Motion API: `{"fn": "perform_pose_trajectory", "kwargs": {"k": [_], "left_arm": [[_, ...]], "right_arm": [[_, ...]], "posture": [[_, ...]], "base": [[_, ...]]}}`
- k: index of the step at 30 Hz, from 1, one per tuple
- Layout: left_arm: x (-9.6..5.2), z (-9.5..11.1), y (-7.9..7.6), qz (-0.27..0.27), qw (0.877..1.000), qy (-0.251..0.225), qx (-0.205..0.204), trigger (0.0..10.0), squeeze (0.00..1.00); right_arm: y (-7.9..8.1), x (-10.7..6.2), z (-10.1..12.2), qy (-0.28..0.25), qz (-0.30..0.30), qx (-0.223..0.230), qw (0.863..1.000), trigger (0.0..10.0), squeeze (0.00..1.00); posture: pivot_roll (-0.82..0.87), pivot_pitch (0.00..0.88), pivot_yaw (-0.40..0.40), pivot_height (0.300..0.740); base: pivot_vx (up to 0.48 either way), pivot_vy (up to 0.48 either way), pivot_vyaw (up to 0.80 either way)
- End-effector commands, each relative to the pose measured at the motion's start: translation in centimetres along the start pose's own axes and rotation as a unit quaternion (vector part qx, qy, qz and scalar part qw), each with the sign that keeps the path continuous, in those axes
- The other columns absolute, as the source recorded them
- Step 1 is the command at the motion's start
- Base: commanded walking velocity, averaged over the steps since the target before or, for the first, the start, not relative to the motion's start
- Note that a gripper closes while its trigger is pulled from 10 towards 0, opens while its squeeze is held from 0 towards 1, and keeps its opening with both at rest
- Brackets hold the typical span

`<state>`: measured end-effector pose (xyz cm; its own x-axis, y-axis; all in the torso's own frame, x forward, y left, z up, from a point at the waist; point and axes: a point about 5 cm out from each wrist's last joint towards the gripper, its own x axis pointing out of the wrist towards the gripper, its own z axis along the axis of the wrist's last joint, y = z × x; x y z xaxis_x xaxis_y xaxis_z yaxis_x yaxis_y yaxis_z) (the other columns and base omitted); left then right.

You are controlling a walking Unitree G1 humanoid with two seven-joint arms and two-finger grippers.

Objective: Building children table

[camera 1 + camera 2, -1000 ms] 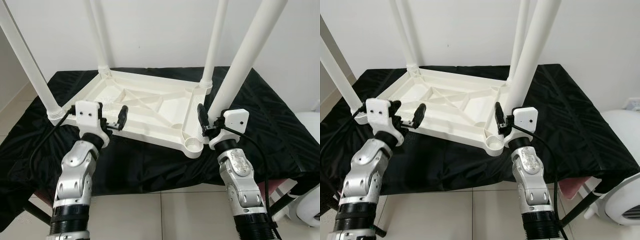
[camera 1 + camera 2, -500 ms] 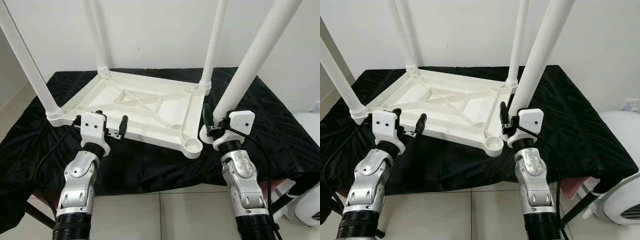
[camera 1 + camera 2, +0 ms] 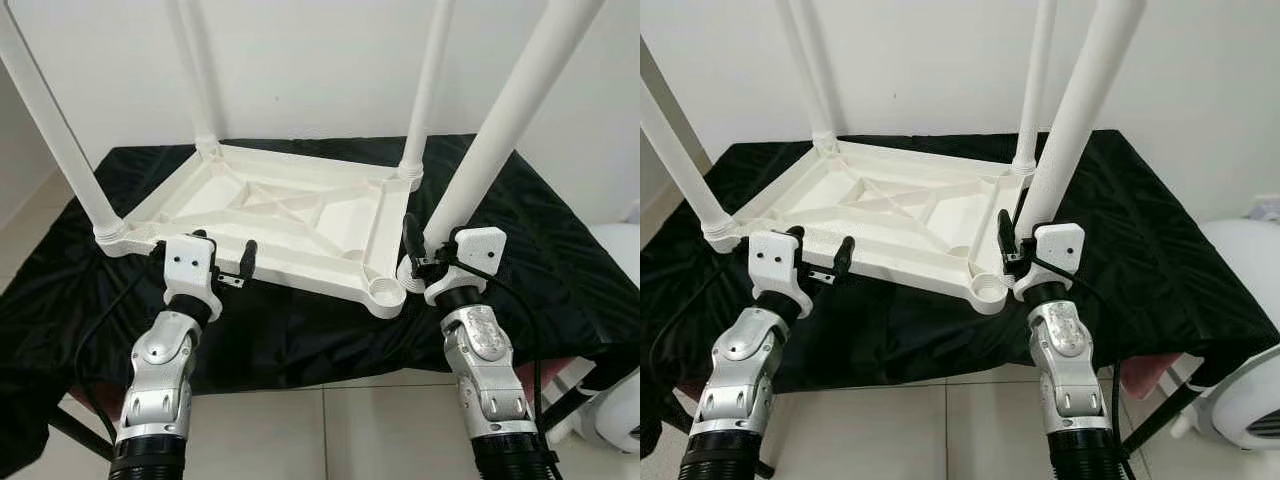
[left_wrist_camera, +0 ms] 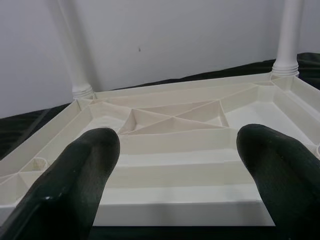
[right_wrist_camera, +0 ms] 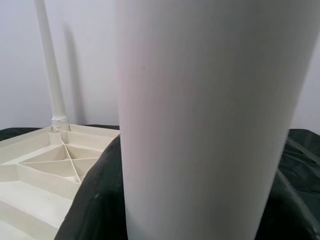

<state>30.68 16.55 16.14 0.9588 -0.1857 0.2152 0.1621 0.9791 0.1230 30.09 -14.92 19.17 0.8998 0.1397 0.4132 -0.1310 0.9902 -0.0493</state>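
A white plastic children's table top (image 3: 290, 225) lies upside down, ribbed underside up, on a surface draped in glossy black cloth (image 3: 560, 250), in front of a plain white wall (image 3: 320, 70). At its near left corner a white tubular leg (image 3: 55, 130) stands screwed into its collar and leans up toward the robot's left. Just to the right of that corner, the left gripper (image 3: 222, 262) sits at the near edge of the table top; its jaws are spread apart and hold nothing, and in the left wrist view the two black fingers (image 4: 75, 175) frame the near rim with the cross-ribs beyond. Behind, at the far left corner, a second white leg (image 3: 195, 70) rises upright from its collar, and at the far right corner a third white leg (image 3: 428, 85) does the same.

At the near right corner an empty round socket (image 3: 384, 291) is open to view. Just to its right, the right gripper (image 3: 428, 247) is clamped on a fourth white tubular leg (image 3: 510, 120), near that leg's lower end. This leg tilts up and to the right, and its foot rests beside the socket on the cloth, as far as the head views let one judge. In the right wrist view the leg crosses close before the lens.

Under the surface is a pale tiled floor (image 3: 330, 430), and a rounded white object (image 3: 1250, 330) stands at the far right.
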Motion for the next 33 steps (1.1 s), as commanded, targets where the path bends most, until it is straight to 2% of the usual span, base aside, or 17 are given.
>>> {"fn": "perform_pose_trajectory", "kwargs": {"k": [1, 9, 17, 33], "left_arm": [[-0.5, -0.5, 1.6, 0.132, 0.991, 0.012, 0.002, 10.0, 0.00], [-1.4, -1.1, 1.9, 0.144, 0.989, 0.024, 0.005, 10.0, 0.00], [-1.8, -1.1, 2.0, 0.155, 0.988, 0.022, 0.003, 10.0, 0.00], [-2.6, -1.1, 1.2, 0.126, 0.992, 0.022, 0.012, 10.0, 0.00]], "right_arm": [[-0.1, -0.1, 0.0, -0.007, -0.005, -0.004, 1.000, 10.0, 0.00], [0.4, -1.0, -0.4, 0.005, -0.003, 0.007, 1.000, 10.0, 0.00], [0.8, -1.0, -0.5, 0.006, 0.010, 0.010, 1.000, 10.0, 0.00], [0.7, -1.7, -0.8, 0.016, 0.014, -0.003, 1.000, 10.0, 0.00]], "posture": [[-0.07, 0.014, 0.100, 0.740], [-0.08, 0.012, 0.086, 0.740], [-0.07, 0.009, 0.058, 0.740], [-0.06, 0.019, 0.040, 0.740]], "base": [[0.000, 0.000, 0.00], [0.000, 0.000, 0.00], [0.000, 0.000, 0.00], [0.000, 0.000, 0.00]]}}
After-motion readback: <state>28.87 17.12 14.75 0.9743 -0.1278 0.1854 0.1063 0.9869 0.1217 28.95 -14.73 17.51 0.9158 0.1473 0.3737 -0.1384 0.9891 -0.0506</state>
